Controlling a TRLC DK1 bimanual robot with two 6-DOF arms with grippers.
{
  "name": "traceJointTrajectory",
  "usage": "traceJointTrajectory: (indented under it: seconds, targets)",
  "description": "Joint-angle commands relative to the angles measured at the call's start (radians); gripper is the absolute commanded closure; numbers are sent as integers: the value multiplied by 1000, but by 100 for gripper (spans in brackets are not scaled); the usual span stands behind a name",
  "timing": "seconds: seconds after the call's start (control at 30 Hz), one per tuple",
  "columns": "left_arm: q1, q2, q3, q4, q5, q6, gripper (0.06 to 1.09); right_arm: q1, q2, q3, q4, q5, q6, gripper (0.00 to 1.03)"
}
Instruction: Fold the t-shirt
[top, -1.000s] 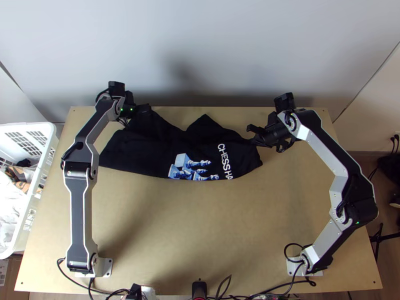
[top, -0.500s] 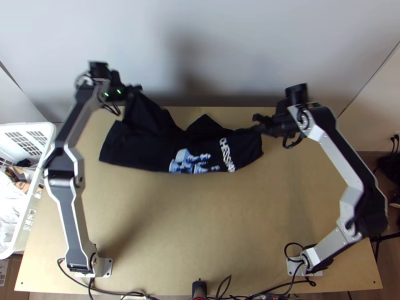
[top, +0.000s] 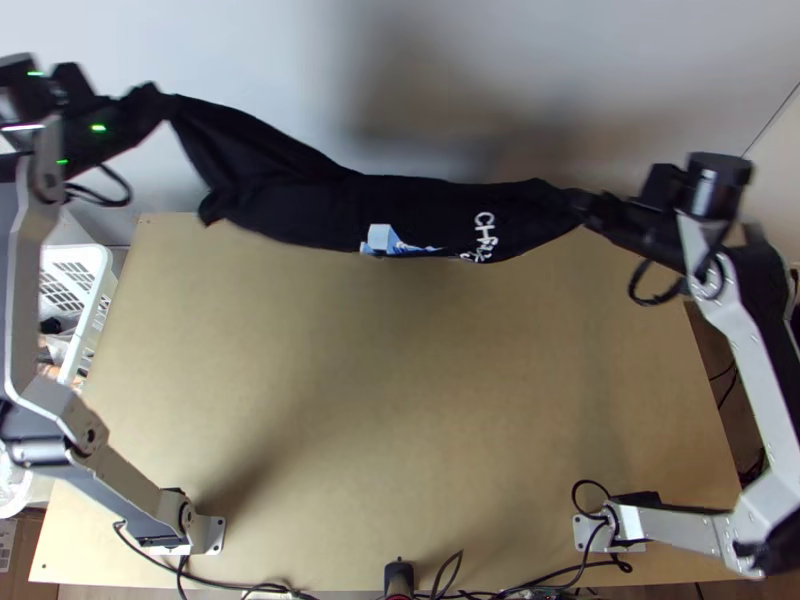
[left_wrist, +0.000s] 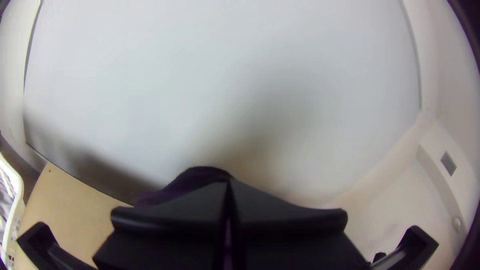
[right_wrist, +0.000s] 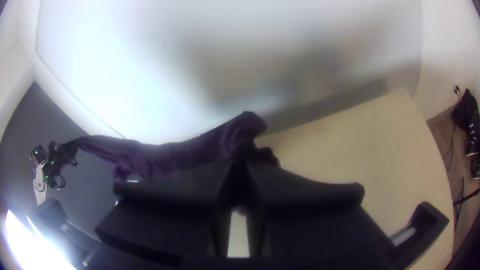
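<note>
The light wooden table (top: 420, 400) is biggest; over its far edge hangs the black t-shirt (top: 290, 215), drawn out between both grippers. By the table's left side, a white basket (top: 101, 290) holds jumbled things (top: 50, 326), pale and dark. Left gripper (top: 165, 102) pinches one shirt end, right gripper (top: 585, 205) the other

Looks like a robotics lab or workshop to me: one robot arm's base (top: 212, 535) fixed at the desk's (top: 400, 400) seven o'clock, another base (top: 590, 532) at five, cables (top: 268, 587) trailing around six.
</note>
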Motion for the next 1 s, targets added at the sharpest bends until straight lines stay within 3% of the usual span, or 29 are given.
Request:
traceJointTrajectory:
  seconds: [0.0,0.07,0.27,0.4,0.57,0.7,0.97]
  targets:
    - [89,-102,1,-80,41,-69,105,-60,-173,-42,22,-60,4,100]
    - [87,-142,-3,-108,74,-66,105,-73,-252,-67,81,-141,2,100]
    - [63,-271,-17,-128,143,-64,105,-50,-477,-195,427,-238,99,100]
    - [-14,-369,-72,-129,163,-55,105,1,-516,-198,461,-241,105,100]
    - [-20,-358,-264,-115,156,-49,105,-54,-433,-221,444,-227,208,100]
    - [-25,-361,-451,-106,111,33,105,-62,-434,-212,443,-227,209,100]
    - [-63,-544,-599,-146,113,92,105,-77,-436,-234,435,-233,194,100]
